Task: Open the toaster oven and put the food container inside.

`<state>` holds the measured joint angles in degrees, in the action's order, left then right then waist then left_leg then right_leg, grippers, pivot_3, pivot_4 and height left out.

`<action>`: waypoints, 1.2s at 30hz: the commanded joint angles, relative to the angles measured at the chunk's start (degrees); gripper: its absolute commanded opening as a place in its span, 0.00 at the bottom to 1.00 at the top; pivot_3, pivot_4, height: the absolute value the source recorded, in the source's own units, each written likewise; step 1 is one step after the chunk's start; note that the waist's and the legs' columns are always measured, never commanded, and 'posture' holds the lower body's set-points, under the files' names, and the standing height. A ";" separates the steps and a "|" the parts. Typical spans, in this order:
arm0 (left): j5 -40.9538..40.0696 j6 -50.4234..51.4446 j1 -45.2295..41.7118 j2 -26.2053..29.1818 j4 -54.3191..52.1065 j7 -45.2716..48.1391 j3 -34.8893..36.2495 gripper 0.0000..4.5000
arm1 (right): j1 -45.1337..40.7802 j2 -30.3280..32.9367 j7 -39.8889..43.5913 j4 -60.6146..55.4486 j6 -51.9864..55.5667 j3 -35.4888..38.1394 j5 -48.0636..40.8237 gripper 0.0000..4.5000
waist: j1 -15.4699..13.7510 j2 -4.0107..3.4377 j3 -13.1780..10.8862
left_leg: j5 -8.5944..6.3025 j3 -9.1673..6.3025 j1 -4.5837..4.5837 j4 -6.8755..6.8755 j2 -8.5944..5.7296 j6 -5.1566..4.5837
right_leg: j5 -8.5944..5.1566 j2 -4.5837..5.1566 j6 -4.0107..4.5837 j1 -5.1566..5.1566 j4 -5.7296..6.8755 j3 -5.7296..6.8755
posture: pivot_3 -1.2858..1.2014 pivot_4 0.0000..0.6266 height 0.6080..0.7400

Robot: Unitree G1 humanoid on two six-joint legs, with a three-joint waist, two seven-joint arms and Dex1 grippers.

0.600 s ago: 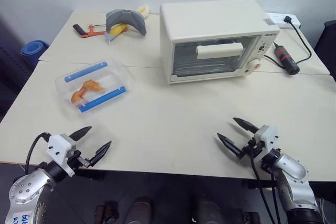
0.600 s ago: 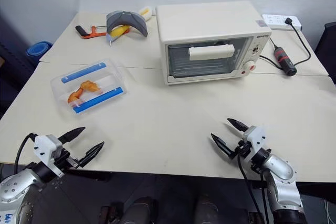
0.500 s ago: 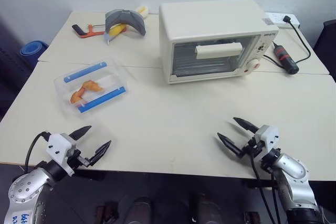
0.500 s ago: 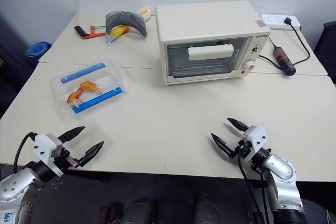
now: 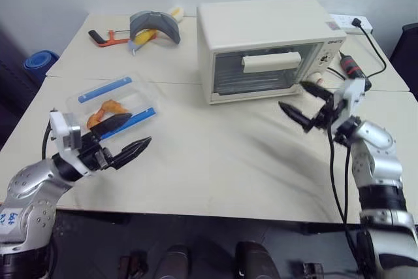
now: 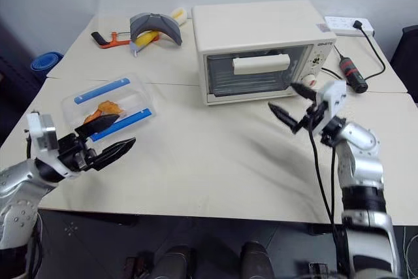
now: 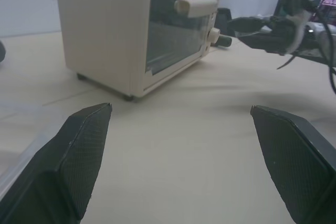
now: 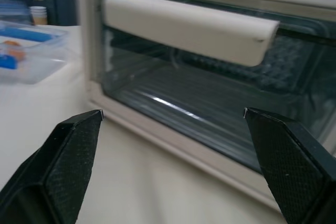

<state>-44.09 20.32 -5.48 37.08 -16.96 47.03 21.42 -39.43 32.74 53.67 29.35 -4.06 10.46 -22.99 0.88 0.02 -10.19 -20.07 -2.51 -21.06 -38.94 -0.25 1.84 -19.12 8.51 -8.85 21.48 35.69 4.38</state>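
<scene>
I see the cream toaster oven point(image 5: 264, 47) door shut; left of it, the clear food container point(image 5: 116, 106) holds orange-brown pieces. Both grippers' fingers point(image 5: 295, 114) spread, empty.

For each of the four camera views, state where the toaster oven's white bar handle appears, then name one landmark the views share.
Left eye view: handle on the oven door, upper centre.
Right eye view: handle upper centre.
Left wrist view: handle near the top, right of centre.
Right wrist view: handle across the upper middle.
Shared landmark: toaster oven.
</scene>
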 commanded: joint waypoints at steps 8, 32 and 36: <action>2.05 -0.41 -0.08 -1.25 0.91 -0.24 -1.16 1.00 | -7.87 -3.02 5.50 3.15 -2.81 -0.14 -0.60 0.99 | 0.97 0.00 0.00 | 0.01 -0.02 -0.01 0.11 0.03 0.02 | 0.00 -0.01 0.00 0.04 -0.04 0.04 | 0.52 0.24 1.00; 19.61 -13.59 -37.09 -19.20 35.22 -3.81 -17.40 0.13 | 9.41 1.96 9.66 -12.50 -5.16 -0.55 1.38 1.00 | 0.88 -0.02 -0.03 | 0.01 0.09 -0.03 0.05 -0.04 0.02 | 0.02 -0.02 -0.04 0.06 -0.02 0.06 | 0.52 0.24 1.00; 22.42 -18.60 -42.96 -23.10 44.48 -3.86 -18.39 0.01 | 10.15 2.11 8.98 -11.96 -6.18 0.02 1.45 1.00 | 0.66 0.00 -0.04 | 0.01 0.08 -0.07 -0.01 -0.04 0.01 | 0.02 -0.02 -0.05 0.06 -0.01 0.08 | 0.52 0.24 1.00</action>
<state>-22.60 4.70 -46.34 14.86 25.87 42.68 3.24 -29.28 34.29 62.66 18.56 -8.73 9.46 -21.35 1.54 0.02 -10.24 -20.06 -2.43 -21.14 -38.97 -0.29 1.85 -19.09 8.50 -8.90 21.54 35.68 4.46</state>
